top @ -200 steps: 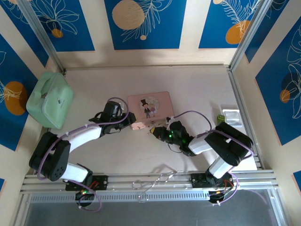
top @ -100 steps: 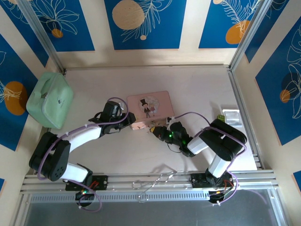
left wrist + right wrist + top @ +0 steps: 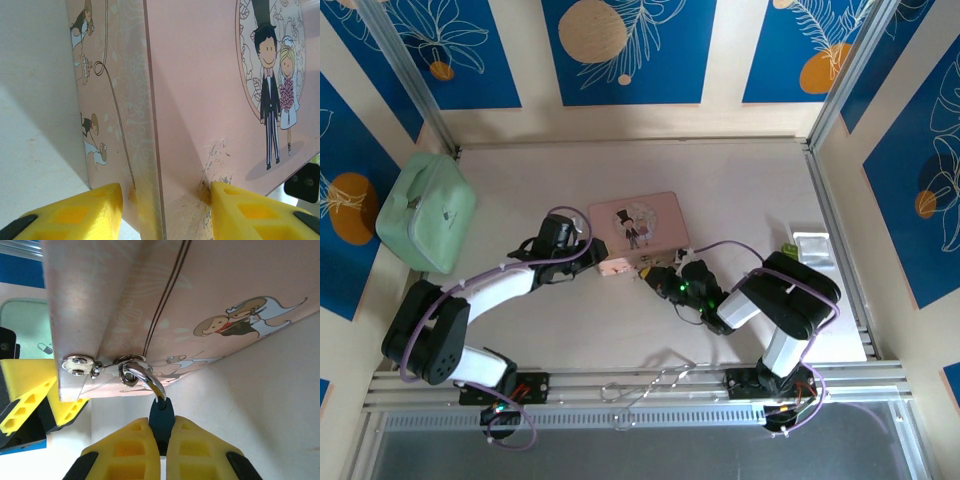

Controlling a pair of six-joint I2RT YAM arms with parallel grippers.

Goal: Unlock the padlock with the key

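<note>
Two grippers are at work on one small tin [image 3: 638, 222] in the middle of the worktop [image 3: 740, 190]. The left gripper [image 3: 162, 200] stands half-wide across the tin's near left corner, one finger on the side wall and one on the lid, pinning it. The right gripper [image 3: 161, 432] is pinched tight on the padlock [image 3: 162, 412], which hangs off the tin's near wall.

The lock lies straight ahead of the right gripper. Its long axis runs from the fingers to the tin, with the shackle [image 3: 147, 377] hooked through the clasp [image 3: 80, 365] at the far end and the teal body buried between the pads. The right arm is plainly the nearer one, and the left sits away from the clasp, at the tin's corner. I can't pick out a key anywhere. With the body's free end swallowed by the fingers, I'd guess the keyhole is covered too, so that grip would have to change before a key goes in.

The tin's lid is down, so its contents are hidden. A green case [image 3: 425, 212] sits closed, well off to the left.
</note>
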